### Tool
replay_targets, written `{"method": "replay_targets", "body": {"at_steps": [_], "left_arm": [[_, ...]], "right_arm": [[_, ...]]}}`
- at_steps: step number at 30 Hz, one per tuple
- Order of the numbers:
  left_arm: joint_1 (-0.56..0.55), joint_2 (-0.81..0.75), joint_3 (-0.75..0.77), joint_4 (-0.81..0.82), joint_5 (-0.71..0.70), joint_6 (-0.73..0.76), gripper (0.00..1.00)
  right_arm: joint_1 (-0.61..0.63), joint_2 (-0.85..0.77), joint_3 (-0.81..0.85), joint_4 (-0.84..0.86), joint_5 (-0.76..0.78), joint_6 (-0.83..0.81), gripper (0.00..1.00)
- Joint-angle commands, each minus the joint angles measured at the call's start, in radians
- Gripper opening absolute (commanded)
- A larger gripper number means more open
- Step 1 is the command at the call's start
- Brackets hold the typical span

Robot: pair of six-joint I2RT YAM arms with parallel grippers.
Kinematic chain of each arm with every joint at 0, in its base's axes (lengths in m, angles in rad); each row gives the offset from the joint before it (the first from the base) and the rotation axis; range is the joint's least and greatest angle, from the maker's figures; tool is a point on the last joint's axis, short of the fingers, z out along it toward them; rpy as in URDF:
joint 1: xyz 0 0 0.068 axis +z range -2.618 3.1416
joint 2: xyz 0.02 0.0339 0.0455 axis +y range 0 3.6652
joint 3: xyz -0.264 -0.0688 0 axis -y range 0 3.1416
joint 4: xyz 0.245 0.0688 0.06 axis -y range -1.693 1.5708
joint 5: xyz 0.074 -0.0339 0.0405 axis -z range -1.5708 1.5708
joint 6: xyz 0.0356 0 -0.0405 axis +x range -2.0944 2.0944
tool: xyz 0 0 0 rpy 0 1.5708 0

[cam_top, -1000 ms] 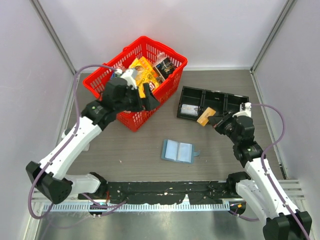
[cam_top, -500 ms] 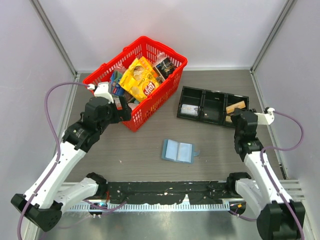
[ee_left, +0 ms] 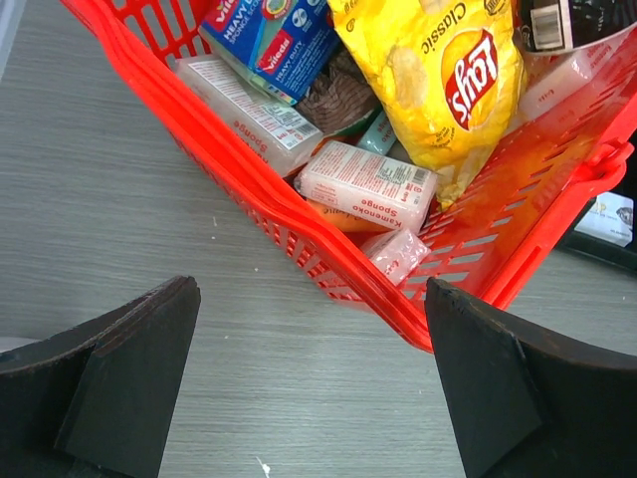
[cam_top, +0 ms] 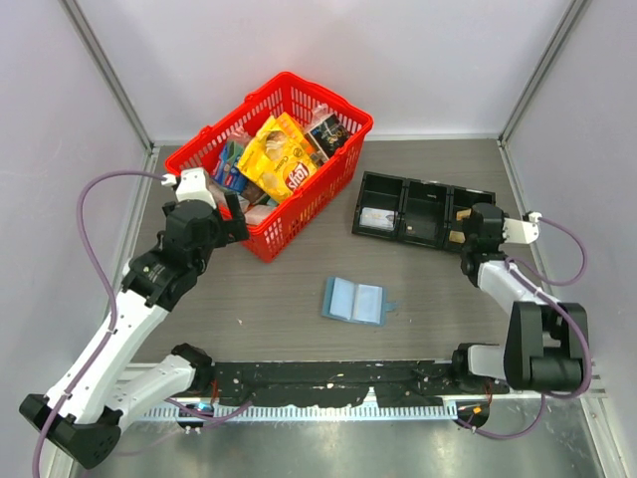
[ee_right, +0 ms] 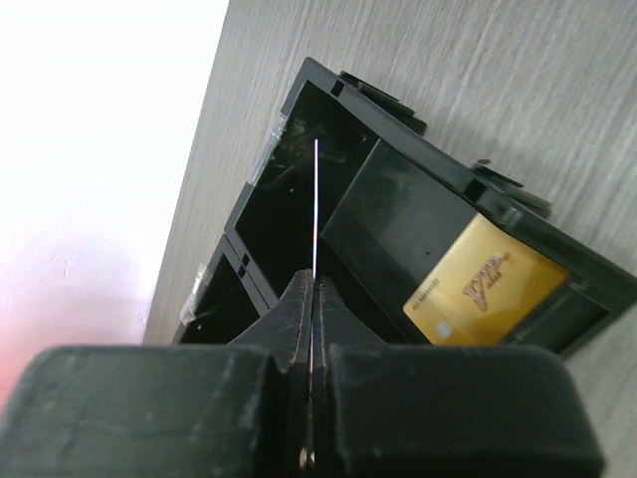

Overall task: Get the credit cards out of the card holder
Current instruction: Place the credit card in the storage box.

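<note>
The card holder (cam_top: 354,301) is laid open and flat on the table (cam_top: 279,299), toward the near edge and about midway between the two arms. It is touched by neither arm.

At the left, the left gripper (cam_top: 235,213) is held just beside the near wall of the red basket (cam_top: 318,197). Its jaws are spread wide and nothing is gripped. In the wrist view its fingers (ee_left: 129,388) are seen well apart above bare table. A yellow chip bag (cam_top: 279,154) and a sponge pack (ee_left: 366,184) are packed inside the basket with other goods.

Right of the basket, a black tray (cam_top: 423,214) is set on the table, and a pale card (cam_top: 375,218) is laid in its left compartment.

At the far right, the right gripper (cam_top: 460,229) is poised at the tray's right end. Its jaws are clamped on a thin card (ee_right: 315,199), which is seen edge-on and upright over a compartment. A gold card (ee_right: 485,294) is laid flat in the same compartment.
</note>
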Motion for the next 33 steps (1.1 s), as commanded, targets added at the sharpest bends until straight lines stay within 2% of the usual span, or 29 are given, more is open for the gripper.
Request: {"method": "replay_targets", "body": {"at_steps": [1,9,13,22,25,27,30,33], "left_arm": [[0.000,-0.023,-0.004,0.054,-0.056,0.019,1.00],[0.000,-0.040,-0.014,0.061,-0.073,0.022,1.00],[0.002,-0.043,-0.018,0.066,-0.073,0.022,1.00],[0.008,-0.046,-0.023,0.072,-0.065,0.022,1.00],[0.012,-0.043,-0.024,0.072,-0.062,0.022,1.00],[0.016,-0.041,-0.023,0.072,-0.054,0.021,1.00],[0.020,-0.038,-0.024,0.074,-0.028,0.013,1.00],[0.020,-0.038,-0.024,0.078,-0.010,0.007,1.00]], "right_arm": [[-0.011,0.074,0.077,0.110,-0.004,0.079,0.01],[-0.017,0.189,0.107,0.143,-0.042,0.148,0.01],[-0.017,0.224,0.102,0.123,0.008,0.203,0.03],[-0.017,0.302,0.102,0.100,0.014,0.251,0.13],[-0.017,0.283,0.091,0.084,0.004,0.249,0.28],[-0.017,0.246,0.082,0.074,0.002,0.229,0.33],[-0.017,0.181,0.077,0.016,0.017,0.168,0.52],[-0.017,0.091,0.056,-0.015,0.010,0.101,0.62]]}}
